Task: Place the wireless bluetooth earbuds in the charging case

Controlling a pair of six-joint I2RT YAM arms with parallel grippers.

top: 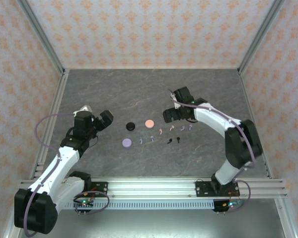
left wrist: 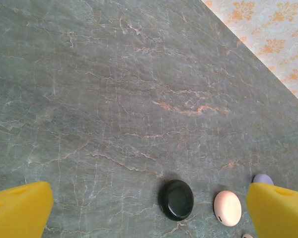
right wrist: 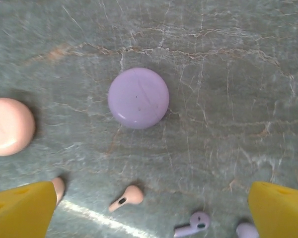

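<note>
Nothing is done: the left claw and right claw are spread and empty, the earbuds lie loose just ahead of the right claw, and the lavender case beyond looks shut.

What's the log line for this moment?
left jaws: open, empty | right jaws: open, empty | black case, pink case, lavender case: closed, on table | earbuds: loose on table, none inserted
</note>
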